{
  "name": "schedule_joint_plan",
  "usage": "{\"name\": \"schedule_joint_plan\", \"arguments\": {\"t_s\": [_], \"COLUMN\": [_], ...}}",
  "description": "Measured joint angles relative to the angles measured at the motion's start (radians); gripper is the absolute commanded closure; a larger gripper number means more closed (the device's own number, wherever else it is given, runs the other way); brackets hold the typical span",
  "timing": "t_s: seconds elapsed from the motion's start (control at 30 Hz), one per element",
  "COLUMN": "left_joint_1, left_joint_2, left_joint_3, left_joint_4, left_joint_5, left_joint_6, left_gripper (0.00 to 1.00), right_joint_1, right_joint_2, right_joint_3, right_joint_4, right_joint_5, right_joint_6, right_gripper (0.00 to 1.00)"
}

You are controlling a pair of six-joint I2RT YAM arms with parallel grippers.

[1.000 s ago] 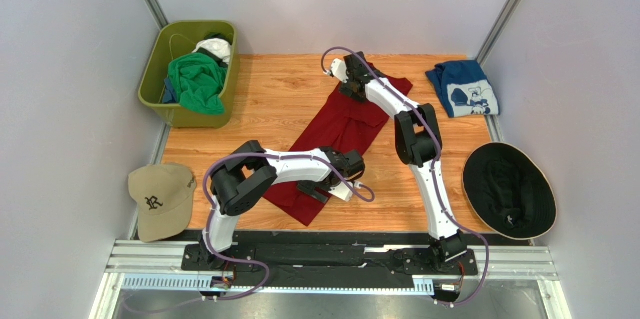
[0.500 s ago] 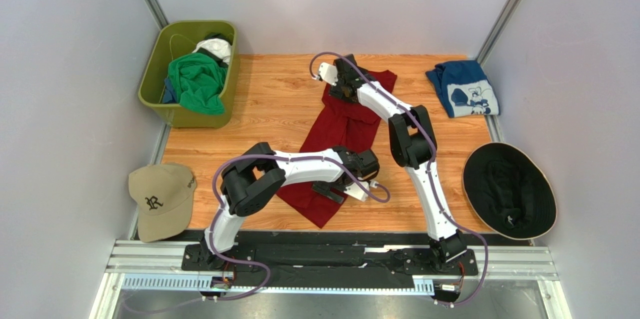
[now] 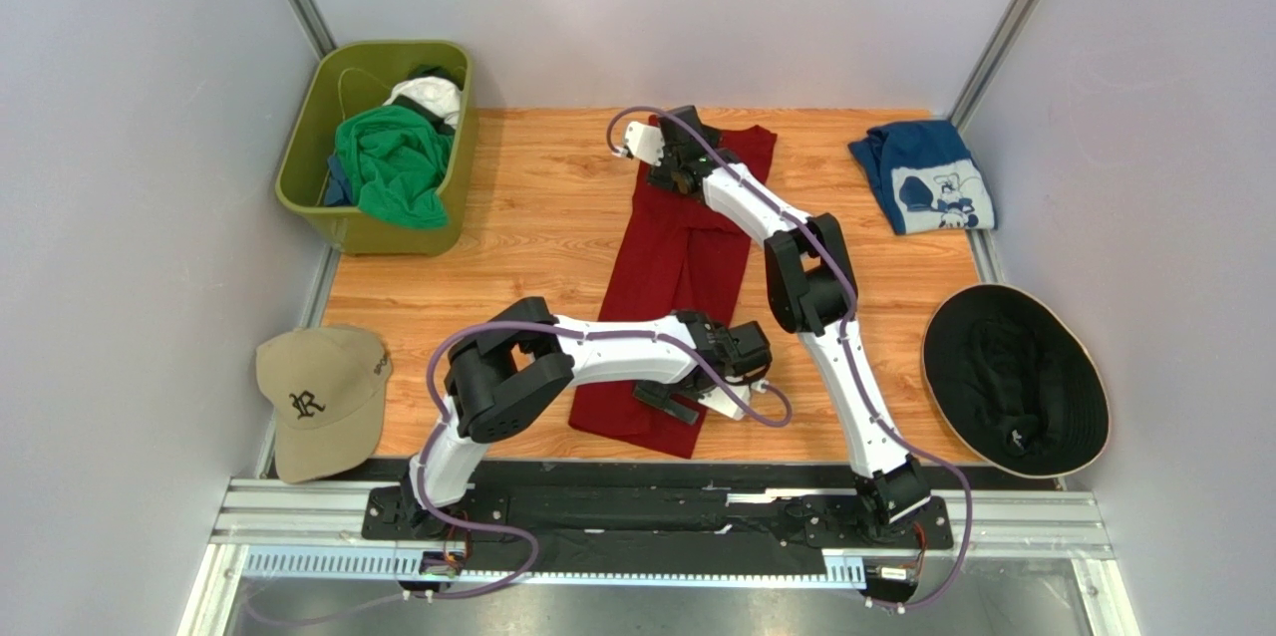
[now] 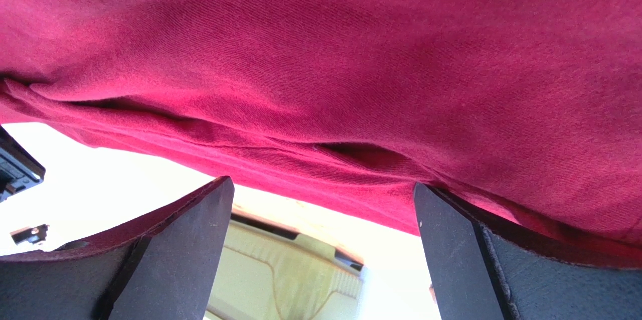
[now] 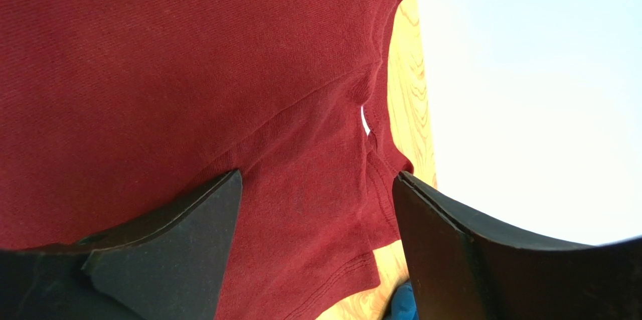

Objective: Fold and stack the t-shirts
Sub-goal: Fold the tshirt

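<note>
Dark red t-shirt [image 3: 682, 262]: plain soft cloth, laid as a long narrow strip down the middle of the wooden worktop [image 3: 524, 218], from the far edge to the near edge; no print or label visible.
Left gripper [image 3: 674, 400]: at the near end of the red strip, close to the worktop's near edge; jaws spread wide in the left wrist view [image 4: 322, 188], red cloth edge lying across just past the tips, nothing pinched between them.
Right gripper [image 3: 673, 170]: over the far end of the red strip, near the far edge; jaws wide apart in the right wrist view [image 5: 316, 177], red cloth and a stitched seam beneath, not clamped.
Navy-blue t-shirt [image 3: 924, 176]: folded at the far right corner, white cartoon print facing up; any lettering too small to read.
Bright green t-shirt [image 3: 393, 158]: crumpled in the olive-green plastic bin [image 3: 307, 128] at the far left corner, with white and dark cloth beside it.
Tan baseball cap [image 3: 319, 397]: off the left edge by the near left corner; dark embroidered mark on the front, reading like an ornate "R".
Black wide-brimmed hat [image 3: 1016, 379]: off the right edge, towards the near right corner; small pale mark on it, unreadable.
</note>
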Motion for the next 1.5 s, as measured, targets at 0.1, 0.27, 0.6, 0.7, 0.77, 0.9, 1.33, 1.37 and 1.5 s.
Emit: {"name": "schedule_joint_plan", "arguments": {"t_s": [0.1,0.27,0.6,0.7,0.77,0.9,1.33,1.37,1.5], "left_joint_1": [-0.002,-0.002,-0.01,-0.012,-0.012,-0.006,0.311,0.322,0.355], "left_joint_2": [0.0,-0.014,-0.173,-0.237,-0.298,-0.447,-0.908,-0.936,-1.029], "left_joint_3": [0.002,0.002,-0.034,-0.091,-0.16,-0.298,-0.472,-0.487,-0.56], "left_joint_4": [0.006,0.049,0.185,0.242,0.298,0.4,0.485,0.483,0.47], "left_joint_5": [-0.003,-0.006,-0.035,-0.056,-0.07,-0.085,0.112,0.126,0.195], "left_joint_6": [-0.013,-0.02,-0.036,-0.035,-0.031,-0.021,-0.082,-0.084,-0.092], "left_gripper": [0.01,0.01,0.01,0.01,0.01,0.01,0.01,0.01,0.01], "right_joint_1": [0.001,0.002,0.005,0.008,0.011,0.013,0.014,0.014,0.02], "right_joint_2": [0.001,-0.005,-0.04,-0.068,-0.097,-0.198,-0.719,-0.752,-0.89], "right_joint_3": [0.0,-0.026,-0.078,-0.112,-0.147,-0.264,-0.831,-0.874,-1.061], "right_joint_4": [0.005,0.046,0.081,0.08,0.08,0.077,-0.042,-0.058,-0.143], "right_joint_5": [0.003,0.003,0.015,0.019,0.024,0.04,0.081,0.081,0.051], "right_joint_6": [-0.002,0.0,0.028,0.044,0.056,0.09,0.28,0.292,0.349], "right_gripper": [0.2,0.18,0.08,0.07,0.06,0.06,0.1,0.11,0.16]}}
